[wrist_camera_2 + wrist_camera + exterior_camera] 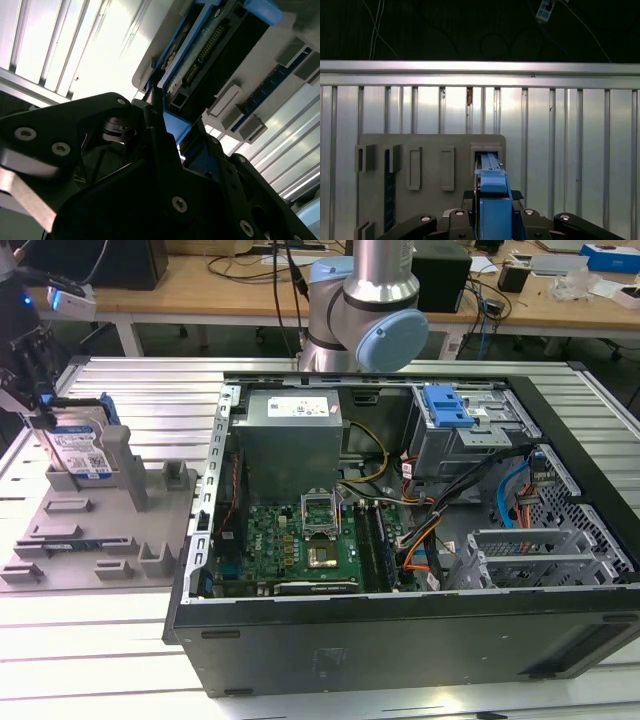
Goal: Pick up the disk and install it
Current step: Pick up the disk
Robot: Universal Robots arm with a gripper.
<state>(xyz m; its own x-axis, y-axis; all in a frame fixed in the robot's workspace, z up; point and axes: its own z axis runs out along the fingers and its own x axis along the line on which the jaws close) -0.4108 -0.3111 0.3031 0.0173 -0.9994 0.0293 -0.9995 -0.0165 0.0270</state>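
Observation:
The disk (82,450), a silver drive with a blue-and-white label in a blue carrier, stands on edge in a slot of the grey holder fixture (100,540) at the exterior view's left. My gripper (40,405) comes down on its upper end from above. In the first wrist view the black fingers (470,195) sit tight against both sides of the disk's blue carrier (493,200). In the second wrist view a finger (155,115) presses on the carrier's blue end tab, and the disk (210,45) runs away from it with its connector side showing.
An open computer case (400,540) lies at the exterior view's middle and right, with the motherboard, loose cables and a grey drive cage topped by a blue latch (447,405). The robot's base (360,310) stands behind the case. The slatted aluminium table (570,150) surrounds the fixture (430,145).

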